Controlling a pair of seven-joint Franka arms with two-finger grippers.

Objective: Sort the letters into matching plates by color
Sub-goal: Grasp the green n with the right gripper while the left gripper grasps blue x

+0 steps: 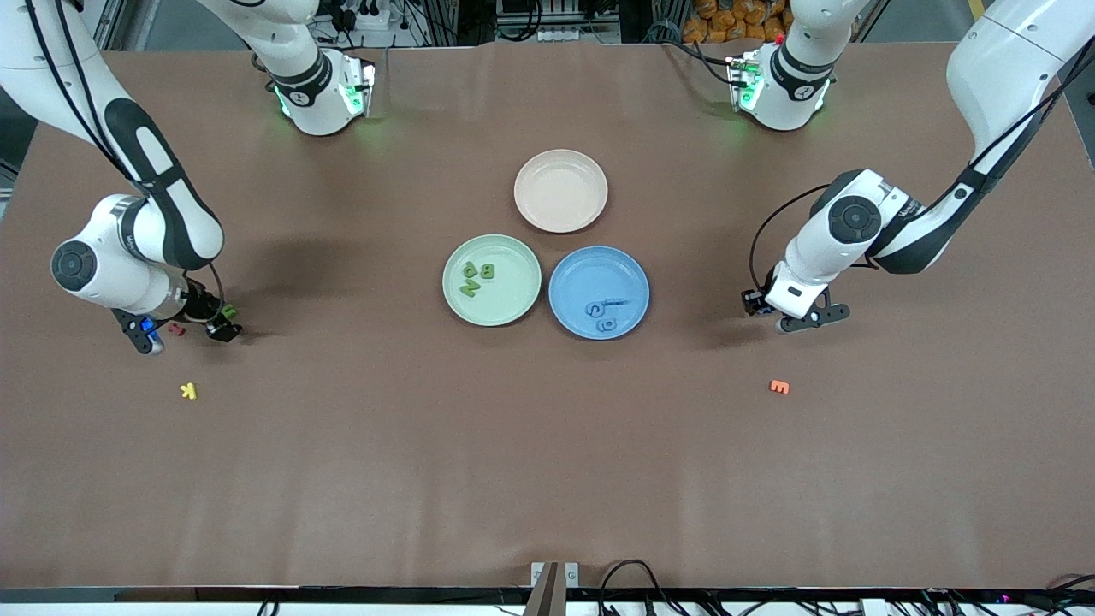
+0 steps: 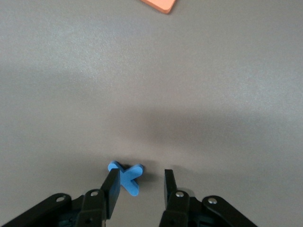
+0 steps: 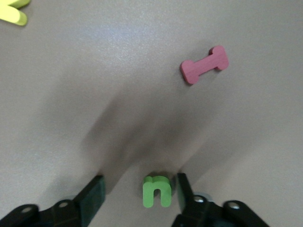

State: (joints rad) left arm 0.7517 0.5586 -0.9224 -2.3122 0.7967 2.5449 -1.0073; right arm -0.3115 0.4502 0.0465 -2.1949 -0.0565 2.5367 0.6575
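**A:** Where do the letters stand?

**B:** Three green letters (image 1: 476, 277) lie in the pale green plate (image 1: 513, 304), and blue letters (image 1: 600, 315) lie in the blue plate (image 1: 629, 282) beside it. I count at least two there, with a thin blue shape next to them that I cannot read. Two letters are not yet sorted: a green n (image 3: 157, 190) on the table toward the right arm's end, and a blue X-shaped letter (image 2: 127, 177) toward the left arm's end.

**A:** And the grippers?

**B:** The right gripper (image 3: 137, 194) is down at the table with the n between its fingers. One finger (image 3: 183, 189) is just beside the letter, the other stands well off it, so the jaws are apart and nothing is held. The left gripper (image 2: 141, 185) is low as well, jaws partly apart. One finger (image 2: 111, 187) touches the blue letter's arm, the other is clear of it. No grip there either, as I read it.

**A:** What could go wrong?

**B:** Both letters sit off-centre in the jaws. On closing, the nearer finger would probably push first, so the foam could slide or twist and get pinched by a corner, then drop over the table on the carry. The pink I-shaped letter (image 3: 204, 65), yellow K (image 1: 188, 391), orange letter (image 1: 778, 387) and beige-pink plate (image 1: 560, 190) are distractors. A slid n could end up nearer the pink one.
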